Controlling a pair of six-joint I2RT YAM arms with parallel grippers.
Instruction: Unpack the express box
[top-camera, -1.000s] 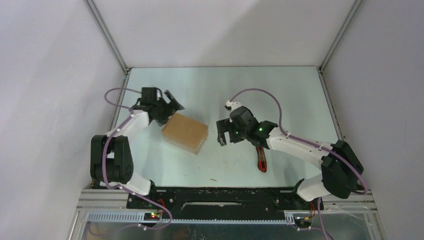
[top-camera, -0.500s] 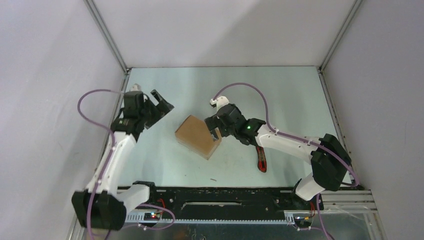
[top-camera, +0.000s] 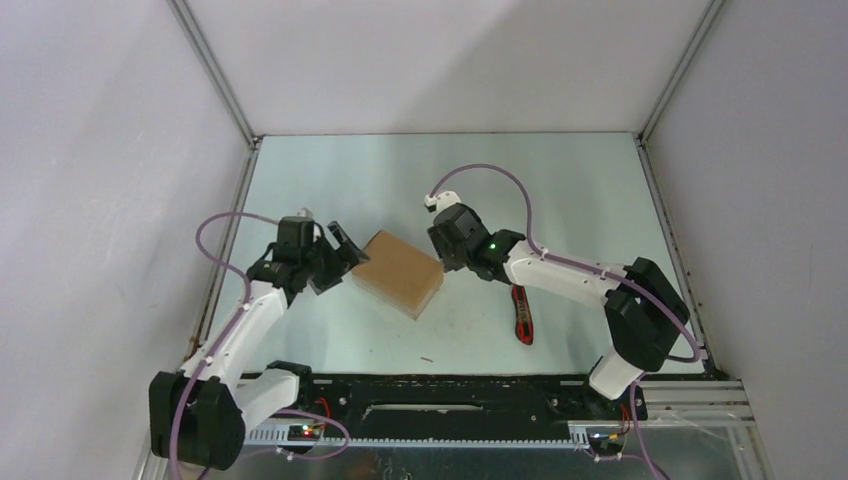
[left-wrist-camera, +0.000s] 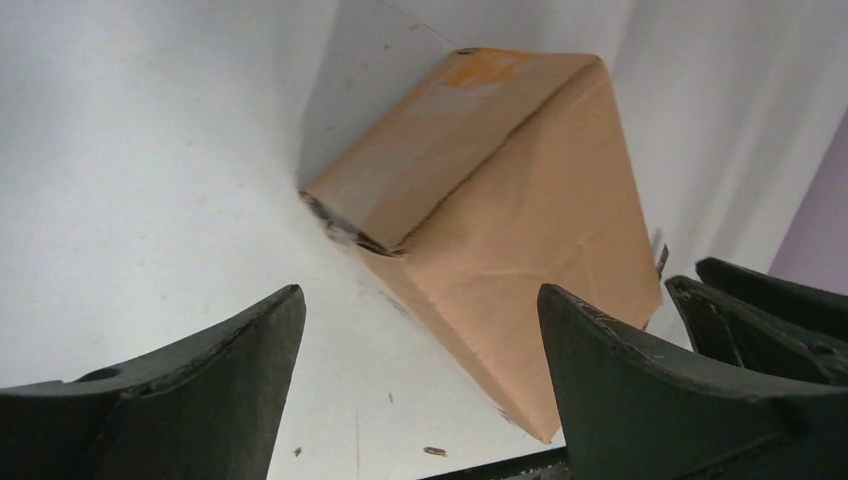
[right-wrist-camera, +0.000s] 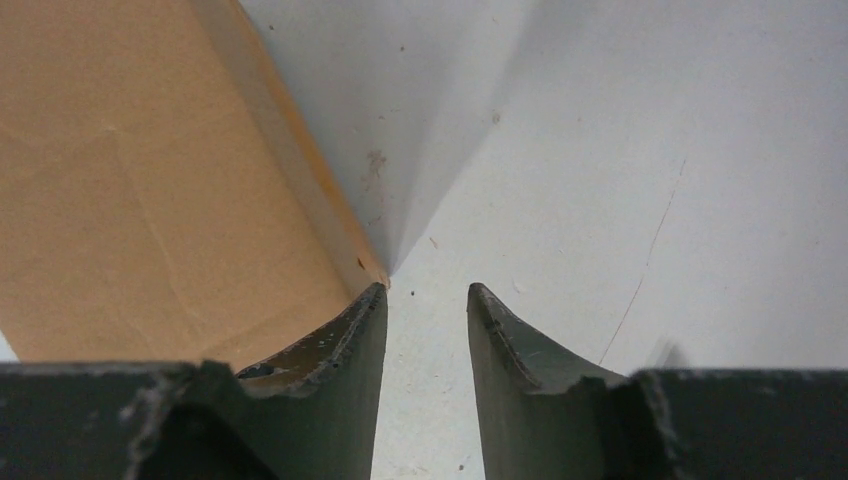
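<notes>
Back in toward the carton has come the left claw (top-camera: 343, 260): half a second ago it hung a little way off, and now it sits just beside the express box (top-camera: 398, 272). The right claw (top-camera: 441, 262) has meanwhile drawn its fingers much nearer together, and the box itself lies about where it did then, flat on the pale table (top-camera: 560, 190).

From the left wrist, the left claw (left-wrist-camera: 420, 292) is spread wide with nothing pinched. The express box (left-wrist-camera: 500, 230) lies straight ahead of it, taped end nearest, and its near corner reaches down into the gap close to one finger (left-wrist-camera: 640, 390). Whether that finger touches the cardboard I cannot tell.

From the right wrist, the right claw (right-wrist-camera: 425, 290) shows only a narrow slot between its fingers, and bare table is all that sits in that slot. The express box (right-wrist-camera: 150, 180) lies wholly to one side of this claw, outside the gap, with its lower corner meeting the tip of the nearer finger (right-wrist-camera: 340, 360).

So the box sits between the two claws, one at each end. Behind the right claw, under its forearm and well apart from the box, a red-and-black utility knife (top-camera: 522, 318) lies on the table.
</notes>
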